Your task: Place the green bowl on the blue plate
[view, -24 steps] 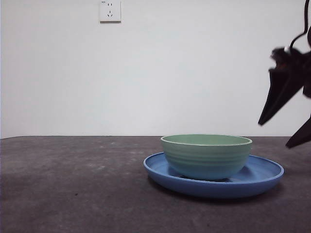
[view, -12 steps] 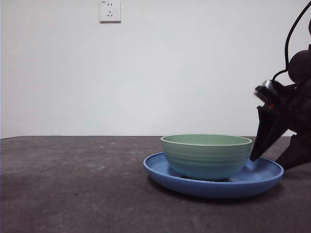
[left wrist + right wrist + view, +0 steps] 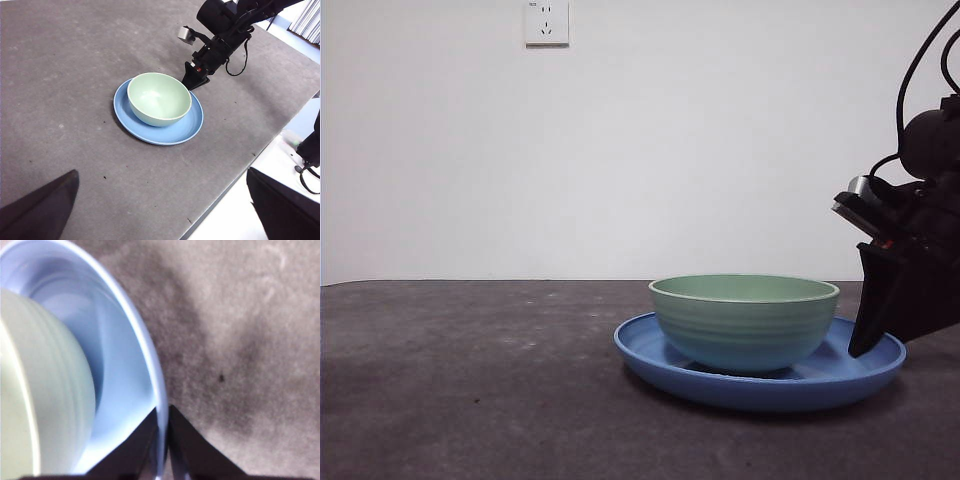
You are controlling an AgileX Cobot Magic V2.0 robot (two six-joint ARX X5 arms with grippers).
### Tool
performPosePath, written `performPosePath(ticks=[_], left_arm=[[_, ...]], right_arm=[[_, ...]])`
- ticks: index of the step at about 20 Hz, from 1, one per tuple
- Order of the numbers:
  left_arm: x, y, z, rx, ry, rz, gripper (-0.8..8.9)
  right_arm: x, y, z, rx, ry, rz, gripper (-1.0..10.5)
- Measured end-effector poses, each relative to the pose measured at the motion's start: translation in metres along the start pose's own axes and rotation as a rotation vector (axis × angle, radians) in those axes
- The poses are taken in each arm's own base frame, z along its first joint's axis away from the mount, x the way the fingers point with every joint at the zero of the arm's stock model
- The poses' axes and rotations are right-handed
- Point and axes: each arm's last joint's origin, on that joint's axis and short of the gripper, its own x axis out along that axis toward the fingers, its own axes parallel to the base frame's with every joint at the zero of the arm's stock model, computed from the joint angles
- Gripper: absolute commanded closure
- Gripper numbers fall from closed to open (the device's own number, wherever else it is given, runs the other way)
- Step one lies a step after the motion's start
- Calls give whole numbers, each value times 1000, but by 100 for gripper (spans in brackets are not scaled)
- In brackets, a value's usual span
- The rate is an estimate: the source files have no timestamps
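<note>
The green bowl [image 3: 745, 320] sits upright inside the blue plate [image 3: 770, 388] on the dark table, right of centre. It also shows in the left wrist view [image 3: 159, 98] on the plate [image 3: 192, 125]. My right gripper [image 3: 872, 345] is low at the plate's right rim. In the right wrist view its jaws [image 3: 162, 440] are nearly closed, with the plate's rim [image 3: 145, 345] between them and the bowl [image 3: 40, 390] beside. In the left wrist view the right gripper [image 3: 192, 82] touches the plate's far edge. My left gripper [image 3: 162, 200] is open and empty, high above the table.
A white wall socket [image 3: 547, 22] is on the back wall. The grey table [image 3: 470, 380] stretches bare to the left of the plate. The table's edge [image 3: 225, 200] runs near the left gripper's side.
My right gripper has come down from the upper right to the plate's right rim and closed on it. The plate and bowl have shifted very slightly.
</note>
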Motion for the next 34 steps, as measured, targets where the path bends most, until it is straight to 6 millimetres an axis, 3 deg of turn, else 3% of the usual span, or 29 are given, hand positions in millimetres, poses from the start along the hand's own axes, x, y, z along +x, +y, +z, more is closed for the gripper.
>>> performPosePath(ticks=[8,16,21,26,34], left_arm=[[0,0,0,0,0,0,251],[0,0,0,0,0,0,251],[0,0,0,0,0,0,251],[0,0,0,0,0,0,251],[0,0,0,0,0,0,251]], right_arm=[[-23,26,11,-4,-23,2,936],[-5,77,14,-66,3,59,936],[6,98,14,-69,-40,78,936],[9,102,17,-32,-72,84,936],[36,88,21,26,-45,20,936]])
